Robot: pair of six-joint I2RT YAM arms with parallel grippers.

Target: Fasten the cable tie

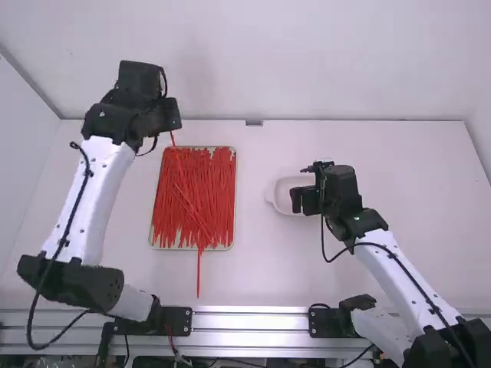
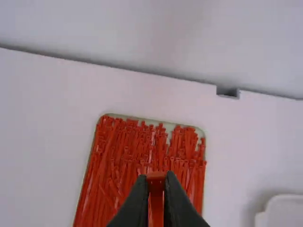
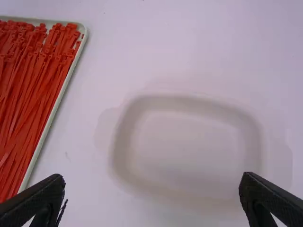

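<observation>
My left gripper (image 2: pixel 156 178) is shut on the head of one red cable tie (image 2: pixel 156 189), held up above the far end of the tray (image 1: pixel 232 153). In the high view this tie (image 1: pixel 198 268) runs from the left gripper (image 1: pixel 169 135) across the tray, and another tie's tail shows past the tray's near edge. The pale tray (image 2: pixel 201 130) holds a dense pile of several red cable ties (image 1: pixel 196 195). My right gripper (image 1: pixel 296 198) hovers over a white dish (image 1: pixel 280 188), fingers spread wide with nothing between them. In the right wrist view, the gripper (image 3: pixel 151 179) frames the dish (image 3: pixel 184 146).
The dish (image 2: pixel 284 210) sits on the table right of the tray (image 3: pixel 71 75). A small grey bracket (image 1: pixel 254 122) marks the table's far edge, where the back wall rises. Bare white table lies to the right and in front of the dish.
</observation>
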